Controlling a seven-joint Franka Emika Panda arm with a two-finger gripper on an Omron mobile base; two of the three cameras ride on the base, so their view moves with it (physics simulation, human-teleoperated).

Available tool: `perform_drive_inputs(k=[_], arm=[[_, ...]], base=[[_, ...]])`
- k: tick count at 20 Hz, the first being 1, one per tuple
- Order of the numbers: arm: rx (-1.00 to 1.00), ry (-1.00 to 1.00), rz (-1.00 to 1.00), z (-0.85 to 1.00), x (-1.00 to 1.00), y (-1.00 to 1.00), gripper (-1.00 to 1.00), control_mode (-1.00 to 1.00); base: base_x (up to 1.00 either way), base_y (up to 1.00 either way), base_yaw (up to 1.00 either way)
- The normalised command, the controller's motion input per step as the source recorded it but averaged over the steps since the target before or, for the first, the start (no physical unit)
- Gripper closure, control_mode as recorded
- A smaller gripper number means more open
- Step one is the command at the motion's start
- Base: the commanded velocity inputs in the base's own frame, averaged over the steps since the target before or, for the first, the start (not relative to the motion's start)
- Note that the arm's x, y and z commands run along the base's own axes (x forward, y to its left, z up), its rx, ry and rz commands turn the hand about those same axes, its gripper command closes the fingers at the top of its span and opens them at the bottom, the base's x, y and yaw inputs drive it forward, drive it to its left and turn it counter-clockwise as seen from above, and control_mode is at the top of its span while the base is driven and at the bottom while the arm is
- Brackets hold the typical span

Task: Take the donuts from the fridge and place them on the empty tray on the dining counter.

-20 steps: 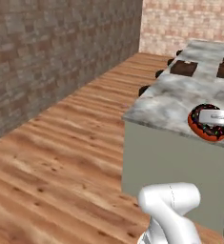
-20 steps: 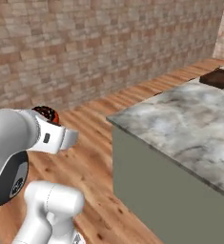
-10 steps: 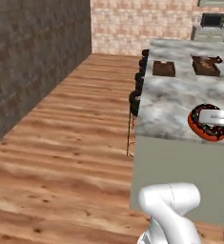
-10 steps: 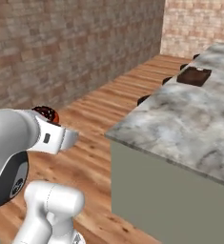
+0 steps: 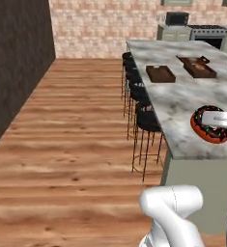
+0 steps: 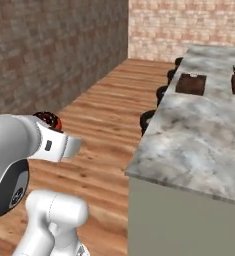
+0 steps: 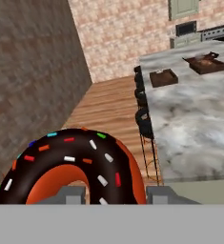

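Apparently donut (image 7: 75, 164) between tool (image 7: 114, 194) tips

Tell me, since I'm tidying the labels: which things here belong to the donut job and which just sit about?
Job:
- donut, held in the end effector
- empty tray
- dining counter

Bystanders:
- tray with food
- black stools
- microwave

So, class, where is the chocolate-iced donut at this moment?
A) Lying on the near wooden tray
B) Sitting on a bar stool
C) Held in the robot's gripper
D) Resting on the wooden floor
C: the hand view shows the donut clamped in the gripper, while the empty tray sits far off on the dining counter.
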Motion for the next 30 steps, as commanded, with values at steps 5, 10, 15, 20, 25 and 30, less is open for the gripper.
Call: perform_drive_inputs(k=[5,10,15,20,25,30], arm=[[0.0,0.0,0.0,0.0,0.0,0.0,1.0,1.0],[0.0,0.0,0.0,0.0,0.0,0.0,1.0,1.0],[0.0,0.0,0.0,0.0,0.0,0.0,1.0,1.0],[0.0,0.0,0.0,0.0,0.0,0.0,1.0,1.0],[0.0,0.0,0.0,0.0,0.0,0.0,1.0,1.0],[0.0,0.0,0.0,0.0,0.0,0.0,1.0,1.0]], base=[[1.0,1.0,-0.41],[0.99,1.0,-0.43],[1.0,1.0,-0.45],[1.0,1.0,-0.56],[1.0,0.99,-0.64],[1.0,1.0,-0.6]])
